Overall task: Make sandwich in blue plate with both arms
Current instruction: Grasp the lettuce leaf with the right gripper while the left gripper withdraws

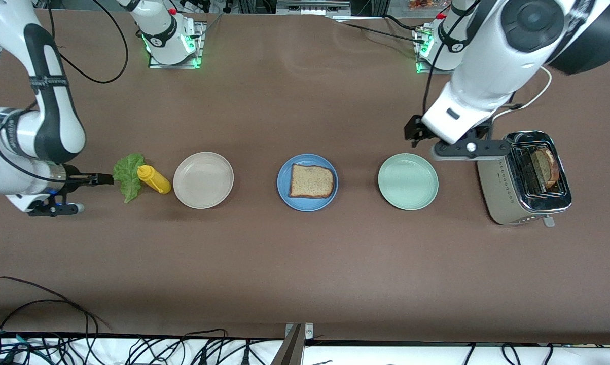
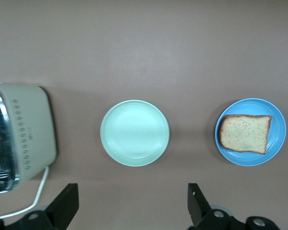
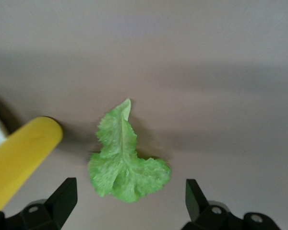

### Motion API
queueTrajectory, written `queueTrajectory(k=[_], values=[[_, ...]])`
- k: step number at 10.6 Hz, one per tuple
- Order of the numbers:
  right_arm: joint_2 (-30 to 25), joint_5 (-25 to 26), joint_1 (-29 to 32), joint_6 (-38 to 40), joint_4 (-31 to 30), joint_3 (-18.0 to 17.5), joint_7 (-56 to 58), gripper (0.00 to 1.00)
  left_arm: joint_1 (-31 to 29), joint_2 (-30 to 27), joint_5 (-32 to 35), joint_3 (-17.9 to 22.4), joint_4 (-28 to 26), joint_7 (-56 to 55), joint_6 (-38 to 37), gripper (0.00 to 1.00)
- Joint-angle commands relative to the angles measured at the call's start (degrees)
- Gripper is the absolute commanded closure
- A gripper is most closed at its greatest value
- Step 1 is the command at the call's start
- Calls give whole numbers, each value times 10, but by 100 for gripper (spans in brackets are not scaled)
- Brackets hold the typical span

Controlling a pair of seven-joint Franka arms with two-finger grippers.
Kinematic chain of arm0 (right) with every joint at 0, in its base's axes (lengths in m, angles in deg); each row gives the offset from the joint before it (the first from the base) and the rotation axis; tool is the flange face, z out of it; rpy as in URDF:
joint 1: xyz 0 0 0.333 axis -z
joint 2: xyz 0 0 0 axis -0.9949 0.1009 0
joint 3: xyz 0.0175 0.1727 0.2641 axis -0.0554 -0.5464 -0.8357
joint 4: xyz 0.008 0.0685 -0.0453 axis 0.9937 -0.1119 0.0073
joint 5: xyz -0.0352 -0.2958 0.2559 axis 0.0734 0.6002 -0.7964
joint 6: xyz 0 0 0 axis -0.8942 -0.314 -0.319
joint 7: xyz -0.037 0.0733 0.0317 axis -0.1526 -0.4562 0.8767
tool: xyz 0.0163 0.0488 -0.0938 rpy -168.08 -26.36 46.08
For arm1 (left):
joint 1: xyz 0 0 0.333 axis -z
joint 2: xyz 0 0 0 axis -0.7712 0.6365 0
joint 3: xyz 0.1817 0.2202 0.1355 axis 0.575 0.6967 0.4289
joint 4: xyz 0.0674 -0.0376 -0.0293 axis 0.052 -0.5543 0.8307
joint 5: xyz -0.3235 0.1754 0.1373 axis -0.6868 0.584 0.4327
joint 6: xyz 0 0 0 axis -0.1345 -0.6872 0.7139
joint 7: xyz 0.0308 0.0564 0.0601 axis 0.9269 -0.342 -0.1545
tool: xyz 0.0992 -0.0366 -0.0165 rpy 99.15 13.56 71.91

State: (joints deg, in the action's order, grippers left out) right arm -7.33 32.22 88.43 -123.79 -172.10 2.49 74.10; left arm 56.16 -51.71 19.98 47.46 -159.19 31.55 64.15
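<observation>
- Front view: one bread slice (image 1: 311,181) lies in the blue plate (image 1: 283,192) mid-tabletop. The lettuce leaf (image 1: 127,176) lies at the right arm's end, near the yellow bottle (image 1: 154,179), with the right claw (image 1: 98,178) just beside it. The left claw (image 1: 417,130) hangs near the toaster (image 1: 507,190), which holds a second slice (image 1: 545,165).
- Left wrist view: released fingers (image 2: 67,203) frame the pale green plate (image 2: 135,132).
- Right wrist view: spread fingers (image 3: 65,197) straddle the leaf, its long axis pointing away from the claw. The right arm is likely nearer.
</observation>
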Motion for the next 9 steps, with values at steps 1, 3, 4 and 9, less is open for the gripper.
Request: queueTrajectory(k=[1, 3, 4, 9], values=[[22, 18, 3, -45, -63, 0, 18, 6, 0, -54, -35, 72, -20, 104, -37, 0], [56, 18, 8, -48, -60, 1, 20, 23, -6, -66, -39, 101, -29, 150, -50, 0], [65, 18, 9, -55, -59, 1, 20, 36, -15, -73, -39, 107, -43, 181, -53, 0], [66, 13, 10, -52, -42, 1, 11, 100, -23, -113, -40, 144, -101, 259, -50, 0]])
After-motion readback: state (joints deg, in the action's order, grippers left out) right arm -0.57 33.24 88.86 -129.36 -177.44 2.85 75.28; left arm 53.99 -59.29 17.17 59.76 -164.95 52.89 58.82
